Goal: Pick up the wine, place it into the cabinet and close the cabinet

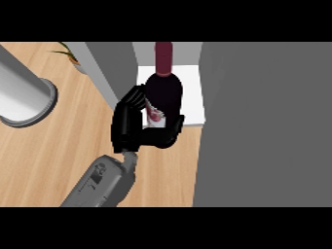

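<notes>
Left hand [136, 127] curled around wine bottle [163, 92], forearm angled up from below, bottle just in front of open cabinet [190, 78]

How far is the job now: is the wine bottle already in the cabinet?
Done: the wine bottle is picked up; a black hand has its fingers and thumb curled round it. In hand: the bottle is held in front of the cabinet's white shelf, apparently not yet released. Left: putting it inside, letting go, withdrawing, and closing the grey cabinet door, which stands open.
</notes>
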Tool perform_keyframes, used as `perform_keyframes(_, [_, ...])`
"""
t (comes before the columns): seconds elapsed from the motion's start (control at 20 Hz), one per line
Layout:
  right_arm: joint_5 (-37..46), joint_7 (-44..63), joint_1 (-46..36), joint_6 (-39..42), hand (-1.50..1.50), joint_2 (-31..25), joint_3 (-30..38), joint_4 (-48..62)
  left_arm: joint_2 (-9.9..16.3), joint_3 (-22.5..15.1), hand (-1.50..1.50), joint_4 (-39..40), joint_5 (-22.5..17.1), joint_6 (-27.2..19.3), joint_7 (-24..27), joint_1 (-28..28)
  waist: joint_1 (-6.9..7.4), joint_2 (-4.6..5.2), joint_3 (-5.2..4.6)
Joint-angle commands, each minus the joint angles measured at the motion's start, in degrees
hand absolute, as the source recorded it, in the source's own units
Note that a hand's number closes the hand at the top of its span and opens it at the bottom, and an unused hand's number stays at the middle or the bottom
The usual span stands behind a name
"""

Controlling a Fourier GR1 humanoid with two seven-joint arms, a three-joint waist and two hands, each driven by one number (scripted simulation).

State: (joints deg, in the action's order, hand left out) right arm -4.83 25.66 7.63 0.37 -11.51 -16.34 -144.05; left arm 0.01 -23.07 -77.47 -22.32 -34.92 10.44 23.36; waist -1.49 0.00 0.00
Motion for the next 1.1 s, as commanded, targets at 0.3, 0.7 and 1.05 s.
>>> perform_keyframes(0.3, [-6.85,3.88,6.37,1.48,-1.5,-0.44,0.63,-13.64,-0.01,-1.36,1.5,15.45,-7.51,0.93,10.53,2.65,-0.93,0.05,-0.02])
perform_keyframes(0.7, [-4.7,0.86,6.67,2.52,-1.5,1.58,-1.81,-9.81,-0.01,-2.37,1.5,24.56,-18.24,2.93,20.64,6.06,-0.75,0.19,-0.06])
perform_keyframes(1.05, [-9.1,1.11,6.23,4.62,-1.5,0.08,3.07,-9.92,-0.01,-0.88,1.5,32.64,-24.35,2.47,19.67,15.74,-0.89,0.25,-0.01])
